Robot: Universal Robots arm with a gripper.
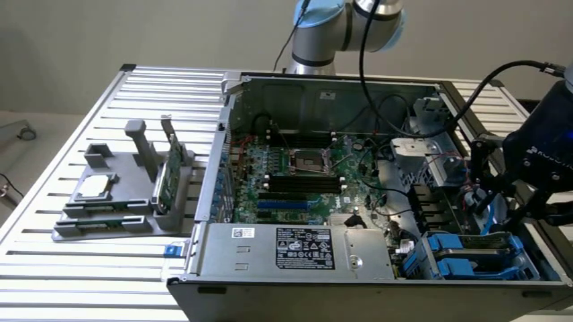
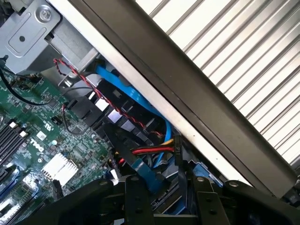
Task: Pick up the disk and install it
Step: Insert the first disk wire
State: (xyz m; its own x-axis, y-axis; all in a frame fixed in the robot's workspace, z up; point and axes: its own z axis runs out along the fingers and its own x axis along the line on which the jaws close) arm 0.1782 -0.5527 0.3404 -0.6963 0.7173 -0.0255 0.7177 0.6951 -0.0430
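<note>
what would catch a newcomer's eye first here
The open computer case on the slatted metal table, with its green motherboard laid bare. At the exterior view's right, the black gripper hangs over the case's corner, where the blue drive rails sit. At the exterior view's left, a grey stand holds a green circuit card upright.

You get soft, even room light in the exterior view: the slatted bench (image 1: 54,221) reads pale and bright, with only faint shadows beside the computer case (image 1: 268,282). Deep inside the case, the drive corner sits dim. In the wrist view the bench glares almost white, the case rim (image 2: 187,93) falls dark, and the green board (image 2: 42,140) is evenly lit.
</note>
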